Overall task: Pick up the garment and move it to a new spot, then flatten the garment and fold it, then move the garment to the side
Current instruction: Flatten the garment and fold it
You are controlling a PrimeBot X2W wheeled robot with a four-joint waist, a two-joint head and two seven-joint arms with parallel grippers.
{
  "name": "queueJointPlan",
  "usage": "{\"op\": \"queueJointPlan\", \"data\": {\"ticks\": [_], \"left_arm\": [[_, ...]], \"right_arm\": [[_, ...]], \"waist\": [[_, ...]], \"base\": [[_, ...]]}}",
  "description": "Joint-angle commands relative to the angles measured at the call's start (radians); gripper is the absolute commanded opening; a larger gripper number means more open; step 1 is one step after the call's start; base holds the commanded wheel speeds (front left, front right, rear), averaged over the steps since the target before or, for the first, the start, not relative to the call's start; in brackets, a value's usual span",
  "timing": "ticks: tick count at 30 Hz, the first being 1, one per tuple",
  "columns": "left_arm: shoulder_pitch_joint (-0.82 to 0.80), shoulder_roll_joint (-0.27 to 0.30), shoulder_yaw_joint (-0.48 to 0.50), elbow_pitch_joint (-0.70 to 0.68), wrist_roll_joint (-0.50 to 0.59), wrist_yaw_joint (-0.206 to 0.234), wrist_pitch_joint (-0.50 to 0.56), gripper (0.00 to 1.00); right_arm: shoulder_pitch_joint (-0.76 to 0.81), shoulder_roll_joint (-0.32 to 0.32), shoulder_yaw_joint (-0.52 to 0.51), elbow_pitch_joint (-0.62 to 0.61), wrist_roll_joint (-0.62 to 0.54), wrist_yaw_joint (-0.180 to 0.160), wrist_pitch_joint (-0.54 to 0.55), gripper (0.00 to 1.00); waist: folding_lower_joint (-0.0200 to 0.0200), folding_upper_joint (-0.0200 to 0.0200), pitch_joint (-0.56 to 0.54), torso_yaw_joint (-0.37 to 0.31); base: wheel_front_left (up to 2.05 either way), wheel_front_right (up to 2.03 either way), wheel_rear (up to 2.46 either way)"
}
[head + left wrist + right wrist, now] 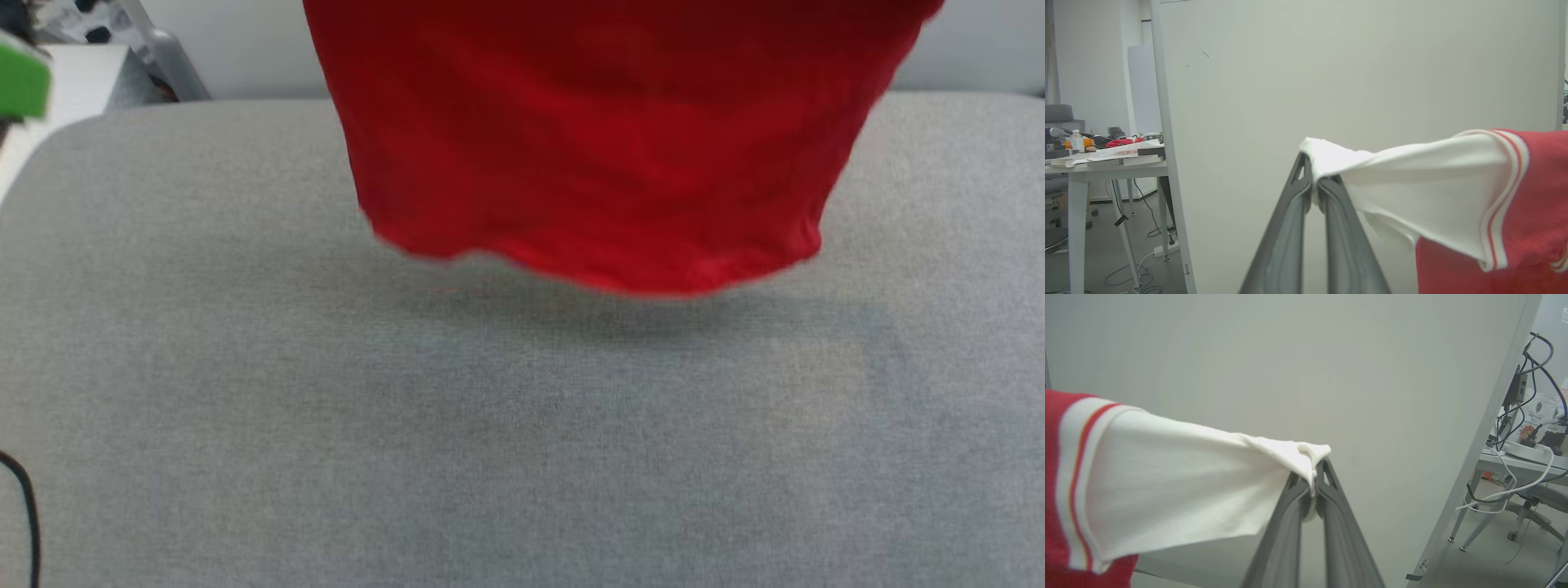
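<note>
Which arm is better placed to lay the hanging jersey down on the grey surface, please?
Neither alone: left pincer and right pincer each clamp a white sleeve of the jersey hanging between them; probably lower both together.

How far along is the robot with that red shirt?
Done: the pick-up. The shirt hangs in the air, its hem seemingly just above the grey surface. In hand: the left gripper pinches one white sleeve and the right gripper the other sleeve, spreading it out. Left: laying it down at a new spot, flattening, folding, and moving it aside.
</note>
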Motion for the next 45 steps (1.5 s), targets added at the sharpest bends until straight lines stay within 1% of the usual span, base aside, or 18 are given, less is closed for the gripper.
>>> {"op": "queueJointPlan", "data": {"ticks": [1,9,13,17,22,26,30,35,39,45], "left_arm": [[-0.058,0.016,0.008,0.026,0.007,-0.01,-0.008,0.0],[-0.333,0.05,-0.02,0.227,0.032,-0.077,-0.021,0.0],[-0.475,0.049,-0.051,0.35,0.061,-0.116,-0.057,0.0],[-0.612,0.037,-0.076,0.484,0.092,-0.141,-0.109,0.0],[-0.759,0.008,-0.096,0.631,0.121,-0.157,-0.202,0.0],[-0.843,-0.024,-0.112,0.737,0.142,-0.166,-0.305,0.0],[-0.855,-0.051,-0.135,0.823,0.143,-0.181,-0.371,0.0],[-0.793,-0.088,-0.168,0.899,0.118,-0.197,-0.417,0.0],[-0.678,-0.121,-0.198,0.936,0.086,-0.204,-0.434,0.0],[-0.458,-0.139,-0.227,0.966,0.033,-0.208,-0.439,0.0]], "right_arm": [[-0.047,-0.004,0.012,0.028,-0.015,-0.002,-0.02,0.0],[-0.318,0.027,0.082,0.213,-0.069,-0.002,-0.127,0.0],[-0.458,0.053,0.105,0.322,-0.105,-0.002,-0.179,0.0],[-0.591,0.087,0.116,0.438,-0.151,-0.002,-0.239,0.0],[-0.724,0.134,0.117,0.573,-0.213,-0.002,-0.327,0.0],[-0.797,0.174,0.074,0.674,-0.274,-0.002,-0.416,0.0],[-0.807,0.207,0.065,0.748,-0.3,-0.002,-0.475,0.0],[-0.75,0.214,0.083,0.819,-0.288,-0.002,-0.511,0.0],[-0.651,0.202,0.109,0.861,-0.258,-0.002,-0.525,0.0],[-0.451,0.175,0.185,0.904,-0.19,-0.002,-0.494,0.0]], "waist": [[0.0,0.0,0.082,-0.024],[0.0,0.0,0.243,-0.026],[0.0,0.0,0.324,-0.021],[0.0,0.0,0.401,-0.018],[0.0,0.0,0.474,-0.018],[0.0,0.0,0.511,-0.011],[0.0,0.0,0.522,-0.005],[0.0,0.0,0.506,0.004],[0.0,0.0,0.47,0.009],[0.0,0.0,0.383,0.011]], "base": [[0.0,0.0,0.0],[0.0,0.0,0.0],[0.0,0.0,0.0],[0.0,0.0,0.0],[0.0,0.0,0.0],[0.0,0.0,0.0],[0.0,0.0,0.0],[0.0,0.0,0.0],[0.0,0.0,0.0],[0.0,0.0,0.0]]}}
